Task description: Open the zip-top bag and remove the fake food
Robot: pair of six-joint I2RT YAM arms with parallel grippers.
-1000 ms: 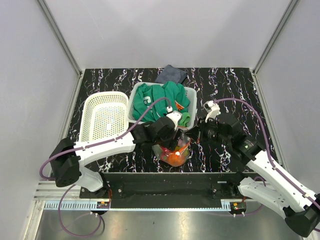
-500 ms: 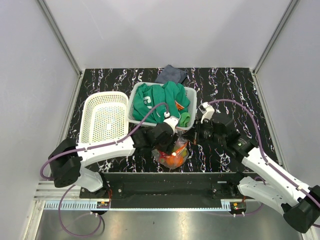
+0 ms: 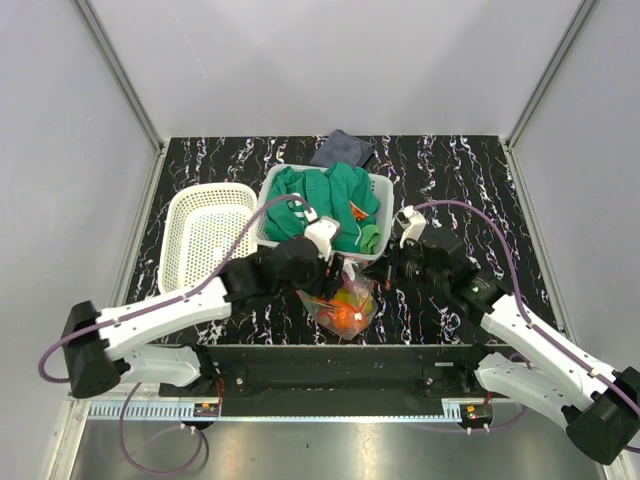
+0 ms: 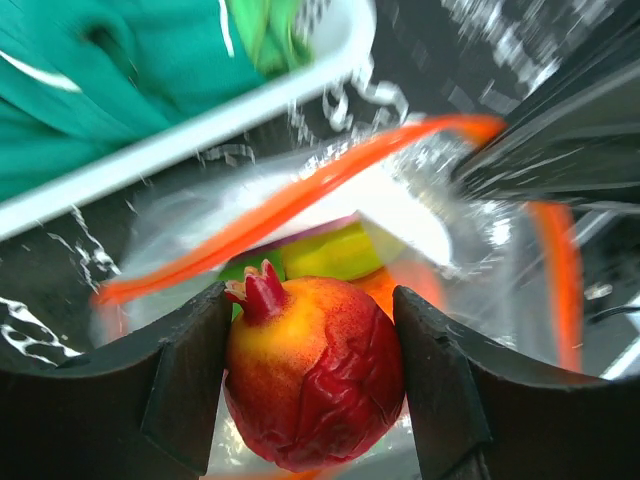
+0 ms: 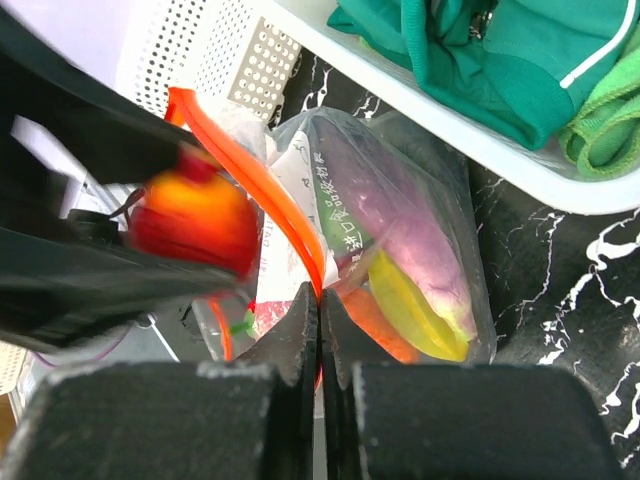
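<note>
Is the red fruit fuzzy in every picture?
No. Right wrist view: the fruit is smeared, while the bag is sharp. Left wrist view: the fruit is crisp in the left gripper, but the basket rim behind is blurry.

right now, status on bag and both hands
Left hand shut on red fruit at bag mouth. Right hand pinching zip strip. Basket close behind.

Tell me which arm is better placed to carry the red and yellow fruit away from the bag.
Left. The left gripper clamps the red and yellow fruit at the open mouth of the zip-top bag. The right gripper is shut on the bag's edge, steadying it, so it should probably stay.
</note>
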